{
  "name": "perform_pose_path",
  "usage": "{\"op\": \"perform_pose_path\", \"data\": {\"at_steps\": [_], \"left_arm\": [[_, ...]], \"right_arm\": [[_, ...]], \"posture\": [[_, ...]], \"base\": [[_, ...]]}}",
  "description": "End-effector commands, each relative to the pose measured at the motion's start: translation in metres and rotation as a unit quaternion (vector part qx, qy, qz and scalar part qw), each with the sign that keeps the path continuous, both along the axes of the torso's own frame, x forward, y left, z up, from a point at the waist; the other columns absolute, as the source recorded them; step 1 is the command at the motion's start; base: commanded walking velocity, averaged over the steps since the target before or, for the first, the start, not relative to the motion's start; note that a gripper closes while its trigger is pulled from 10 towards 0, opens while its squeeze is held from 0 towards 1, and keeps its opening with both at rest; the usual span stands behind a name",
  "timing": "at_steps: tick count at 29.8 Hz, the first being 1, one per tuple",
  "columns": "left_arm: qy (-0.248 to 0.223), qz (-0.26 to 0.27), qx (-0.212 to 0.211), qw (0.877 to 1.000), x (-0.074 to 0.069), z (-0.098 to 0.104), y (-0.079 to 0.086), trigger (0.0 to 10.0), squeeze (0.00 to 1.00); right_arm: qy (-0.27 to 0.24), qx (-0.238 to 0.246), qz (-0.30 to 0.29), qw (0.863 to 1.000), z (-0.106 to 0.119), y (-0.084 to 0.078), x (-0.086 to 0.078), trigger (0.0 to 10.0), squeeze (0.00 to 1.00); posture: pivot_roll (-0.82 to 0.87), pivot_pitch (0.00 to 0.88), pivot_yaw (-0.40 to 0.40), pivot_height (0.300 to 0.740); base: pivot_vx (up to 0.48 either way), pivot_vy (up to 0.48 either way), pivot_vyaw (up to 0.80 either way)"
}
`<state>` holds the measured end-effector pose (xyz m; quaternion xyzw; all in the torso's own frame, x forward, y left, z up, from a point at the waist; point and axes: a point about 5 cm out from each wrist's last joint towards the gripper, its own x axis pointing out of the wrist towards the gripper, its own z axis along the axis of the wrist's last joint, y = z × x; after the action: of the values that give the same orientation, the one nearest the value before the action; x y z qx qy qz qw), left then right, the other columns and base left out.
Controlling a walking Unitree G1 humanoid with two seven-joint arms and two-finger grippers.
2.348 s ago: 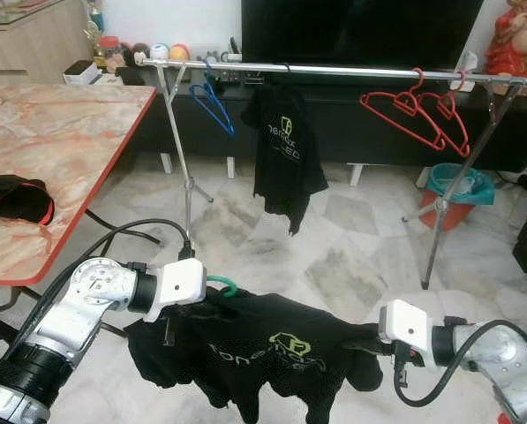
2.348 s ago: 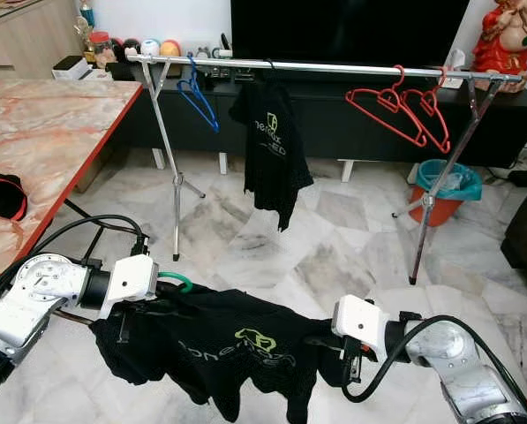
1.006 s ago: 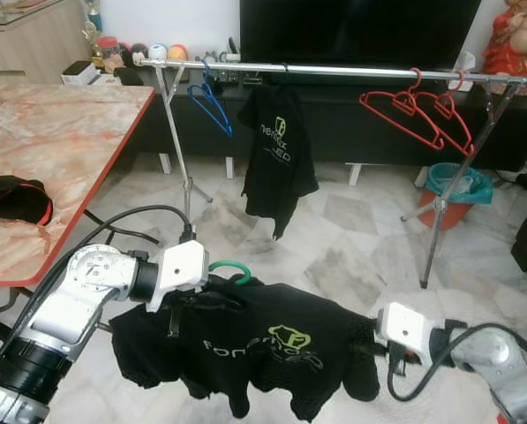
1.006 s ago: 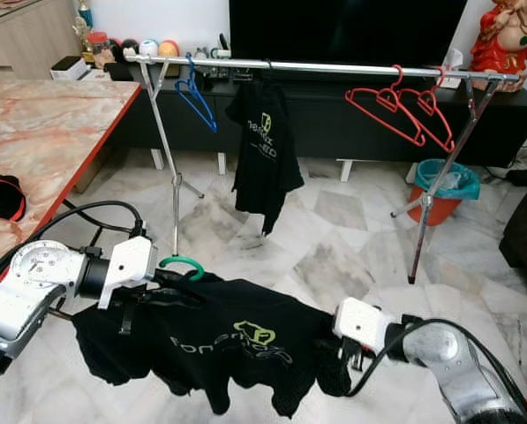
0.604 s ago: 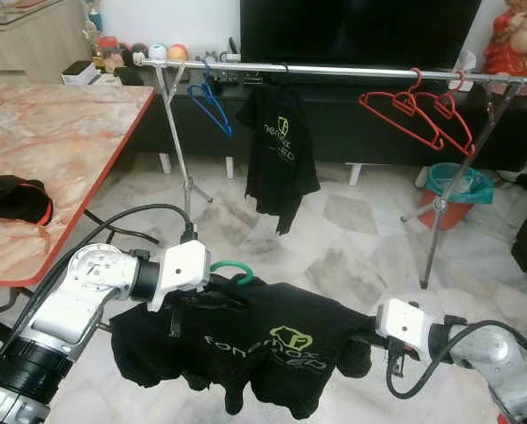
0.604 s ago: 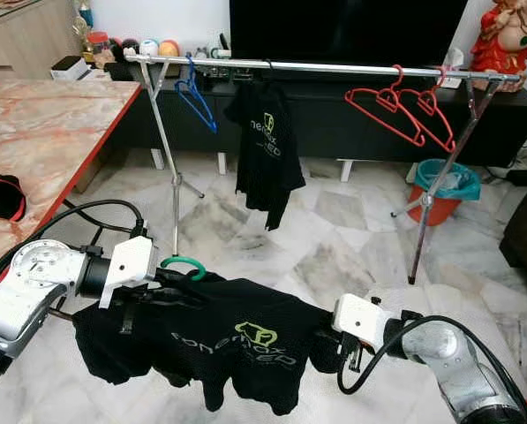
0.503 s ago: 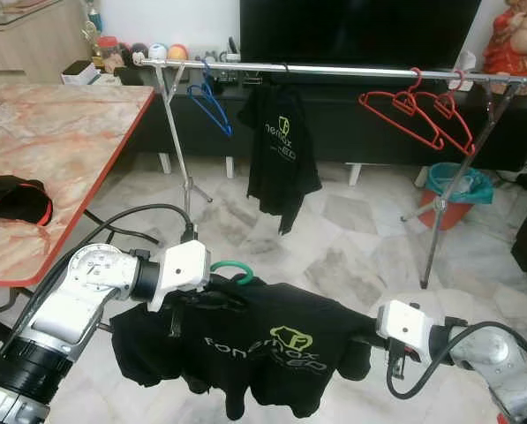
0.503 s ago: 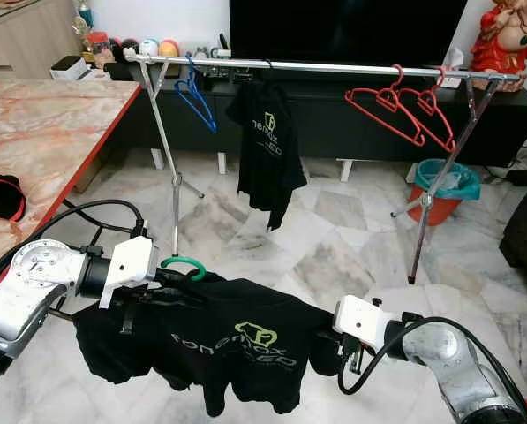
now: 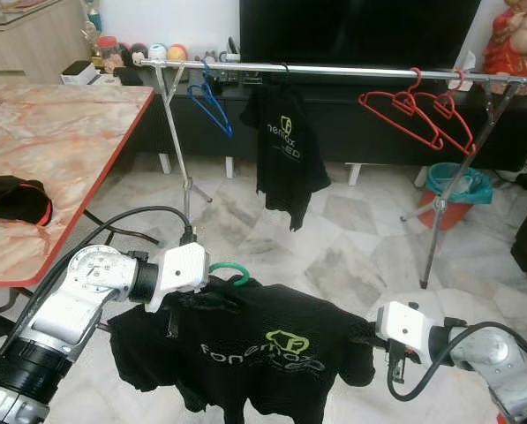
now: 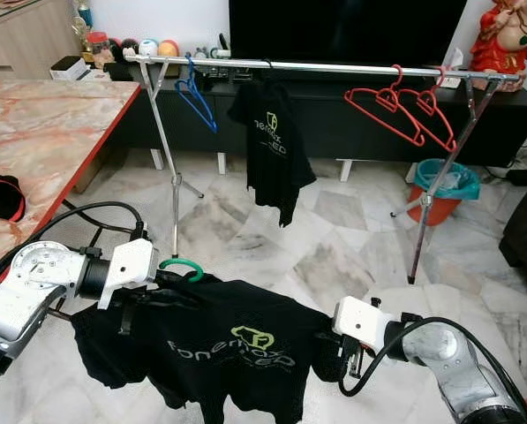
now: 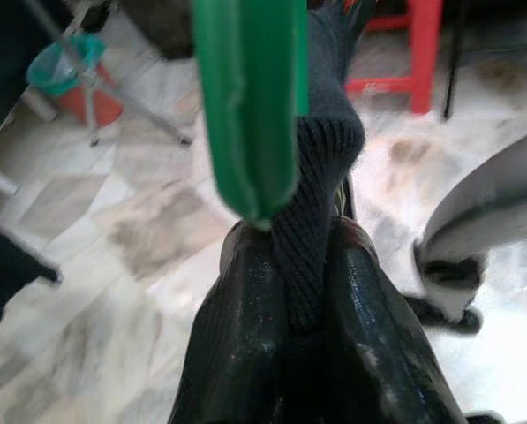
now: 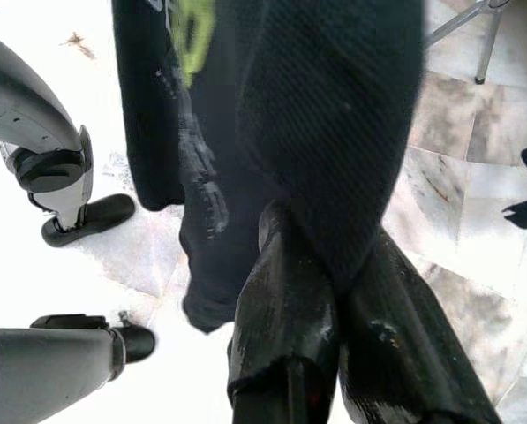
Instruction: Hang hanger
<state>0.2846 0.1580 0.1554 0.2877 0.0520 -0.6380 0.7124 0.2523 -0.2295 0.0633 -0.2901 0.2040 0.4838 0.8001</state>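
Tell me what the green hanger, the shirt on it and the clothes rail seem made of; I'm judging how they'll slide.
Green hanger: looks like moulded plastic, smooth and slightly glossy, with a seam line.
Black shirt: soft knit fabric, matte; ribbed collar weave shows between the left end effector fingers.
Clothes rail: apparently polished metal tube, bright and reflective.
Right end effector pinches the shirt's other side.

green hanger (image 9: 230, 271) inside black t-shirt (image 9: 263, 344) with green logo, hook poking out at collar, held roughly level low above floor; silver clothes rail (image 9: 334, 70) well beyond, carrying blue, red hangers.
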Motion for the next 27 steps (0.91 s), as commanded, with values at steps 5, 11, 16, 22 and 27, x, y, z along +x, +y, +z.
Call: {"op": "perform_pose_path", "data": {"at_steps": [5, 11, 16, 22, 27], "left_arm": [[-0.011, 0.048, -0.002, 0.999, 0.004, -0.007, 0.015, 10.0, 0.0], [-0.044, 0.128, -0.042, 0.99, 0.019, -0.005, 0.027, 10.0, 0.0], [-0.051, 0.173, -0.012, 0.984, 0.021, -0.017, 0.04, 10.0, 0.0], [-0.08, 0.251, -0.093, 0.96, 0.034, -0.011, 0.041, 10.0, 0.0], [-0.084, 0.285, -0.177, 0.938, 0.04, 0.001, 0.035, 10.0, 0.0]], "right_arm": [[0.002, -0.006, -0.001, 1.0, 0.0, -0.002, 0.0, 0.0, 0.0], [0.0, -0.011, -0.006, 1.0, 0.0, -0.003, 0.001, 0.0, 0.0], [-0.001, -0.019, -0.011, 1.0, 0.001, -0.007, 0.002, 0.0, 0.0], [-0.001, -0.019, -0.01, 1.0, -0.002, -0.003, 0.002, 0.0, 0.0], [0.001, -0.016, -0.009, 1.0, -0.003, -0.001, 0.0, 0.0, 0.0]], "posture": [[0.01, 0.0, -0.023, 0.74], [0.01, 0.0, -0.022, 0.74], [0.01, 0.0, -0.021, 0.74], [0.01, 0.0, -0.024, 0.74], [0.01, 0.003, -0.025, 0.74]], "base": [[0.0, 0.0, 0.0], [0.0, 0.0, 0.0], [0.0, 0.0, 0.0], [0.0, 0.0, 0.0], [0.0, 0.0, 0.0]]}}
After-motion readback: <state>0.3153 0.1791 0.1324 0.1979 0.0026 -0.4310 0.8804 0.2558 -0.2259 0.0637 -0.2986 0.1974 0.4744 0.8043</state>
